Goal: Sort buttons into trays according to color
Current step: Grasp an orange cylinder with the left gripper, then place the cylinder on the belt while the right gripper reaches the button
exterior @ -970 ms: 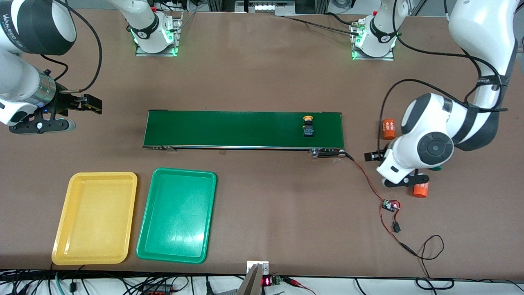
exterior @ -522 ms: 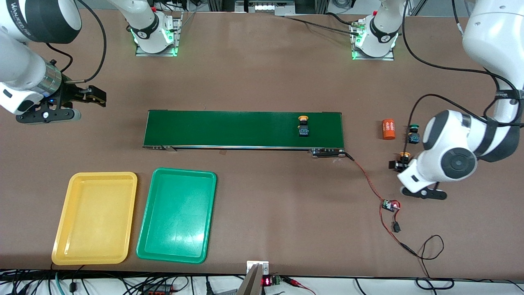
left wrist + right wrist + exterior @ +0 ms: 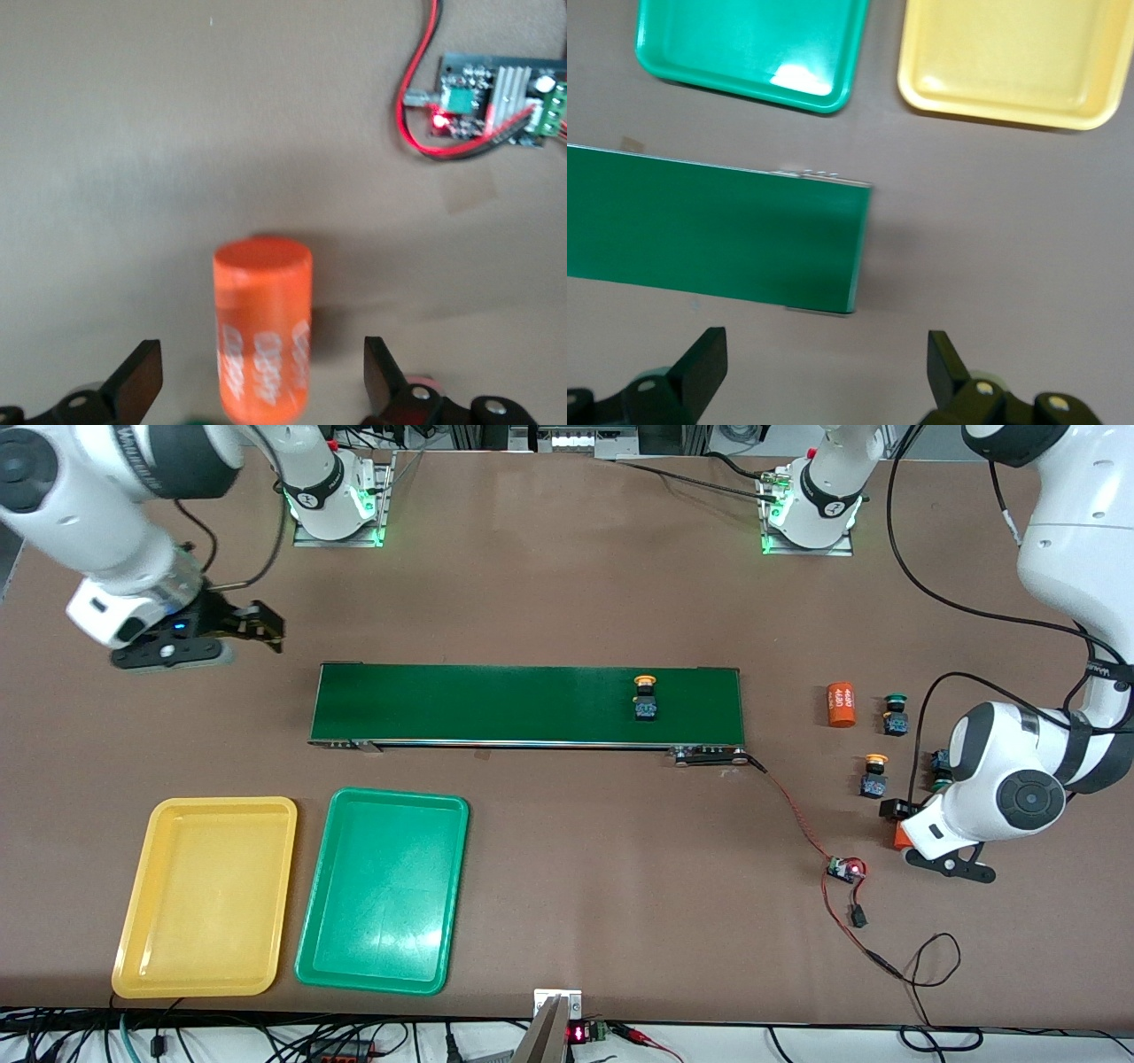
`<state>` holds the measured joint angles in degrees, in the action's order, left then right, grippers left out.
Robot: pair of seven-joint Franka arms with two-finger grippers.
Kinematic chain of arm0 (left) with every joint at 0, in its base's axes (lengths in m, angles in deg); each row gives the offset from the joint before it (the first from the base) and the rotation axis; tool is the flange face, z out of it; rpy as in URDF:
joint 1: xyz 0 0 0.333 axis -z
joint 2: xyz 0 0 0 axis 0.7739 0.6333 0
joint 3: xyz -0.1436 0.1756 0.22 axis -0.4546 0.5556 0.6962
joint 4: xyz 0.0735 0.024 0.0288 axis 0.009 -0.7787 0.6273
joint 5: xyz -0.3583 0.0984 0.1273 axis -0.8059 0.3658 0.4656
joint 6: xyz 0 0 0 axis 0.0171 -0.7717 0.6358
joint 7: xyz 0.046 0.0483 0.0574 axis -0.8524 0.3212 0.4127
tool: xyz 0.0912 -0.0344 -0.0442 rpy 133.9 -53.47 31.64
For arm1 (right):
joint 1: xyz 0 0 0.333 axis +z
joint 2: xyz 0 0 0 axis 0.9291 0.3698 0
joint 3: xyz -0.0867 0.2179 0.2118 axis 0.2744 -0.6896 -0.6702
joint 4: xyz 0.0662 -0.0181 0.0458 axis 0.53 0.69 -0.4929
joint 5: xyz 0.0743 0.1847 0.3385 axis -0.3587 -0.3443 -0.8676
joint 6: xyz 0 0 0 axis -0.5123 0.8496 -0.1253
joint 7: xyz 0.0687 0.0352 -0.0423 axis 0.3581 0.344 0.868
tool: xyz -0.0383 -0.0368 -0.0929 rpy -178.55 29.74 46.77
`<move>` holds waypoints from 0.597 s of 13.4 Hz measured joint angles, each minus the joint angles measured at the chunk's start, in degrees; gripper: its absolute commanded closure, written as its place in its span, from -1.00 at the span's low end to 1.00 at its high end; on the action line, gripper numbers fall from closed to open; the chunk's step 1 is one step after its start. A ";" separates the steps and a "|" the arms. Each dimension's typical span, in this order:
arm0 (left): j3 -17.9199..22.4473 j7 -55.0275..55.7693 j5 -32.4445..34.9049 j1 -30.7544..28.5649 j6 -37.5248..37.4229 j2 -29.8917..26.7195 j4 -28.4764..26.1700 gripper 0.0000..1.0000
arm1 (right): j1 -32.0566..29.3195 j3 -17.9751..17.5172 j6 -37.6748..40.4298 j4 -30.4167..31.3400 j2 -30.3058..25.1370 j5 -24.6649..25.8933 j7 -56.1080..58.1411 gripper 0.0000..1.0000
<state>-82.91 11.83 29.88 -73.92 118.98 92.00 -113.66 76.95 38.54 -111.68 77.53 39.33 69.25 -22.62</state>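
One yellow-capped button (image 3: pixel 646 698) rides on the dark-green belt (image 3: pixel 496 704). A second yellow button (image 3: pixel 874 774) and a green-capped button (image 3: pixel 896 715) stand on the table past the belt's end at the left arm's side. Another green button (image 3: pixel 939 769) is half hidden by the left arm. My left gripper (image 3: pixel 926 837) (image 3: pixel 261 359) hangs open over an orange cylinder (image 3: pixel 263 341), fingers apart from it. My right gripper (image 3: pixel 217 640) (image 3: pixel 824 350) is open and empty above bare table by the belt's other end. The yellow tray (image 3: pixel 206 895) and green tray (image 3: pixel 383 888) lie empty.
A second orange cylinder (image 3: pixel 842 704) lies beside the green button. A small circuit board (image 3: pixel 843 868) (image 3: pixel 496 93) with red wires runs from the belt's motor end. Both trays (image 3: pixel 744 40) (image 3: pixel 1010 57) also show in the right wrist view, near the belt (image 3: pixel 709 226).
The left arm swung away from the belt, uncovering the table buttons, and now hangs over the orange cylinder. The right gripper moved toward the belt. The belt's button drifted toward the right arm's end.
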 measured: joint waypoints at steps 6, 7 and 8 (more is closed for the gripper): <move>-0.05 -1.09 0.00 -1.02 2.86 2.57 -0.02 0.72 | 3.71 -10.24 -5.26 2.06 2.29 -0.04 -18.71 -1.00; -0.12 -1.14 -0.01 -1.02 2.59 2.54 0.04 0.71 | 4.96 -10.28 -6.39 2.12 3.45 -0.04 -20.21 -1.00; -0.45 -1.14 -0.01 -0.99 1.92 2.46 0.22 0.71 | 5.89 -10.30 -7.49 2.13 4.59 -0.04 -21.46 -1.00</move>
<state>-83.36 10.68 29.87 -74.92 120.90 94.46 -113.44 82.84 28.25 -119.17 79.67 43.91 69.21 -44.08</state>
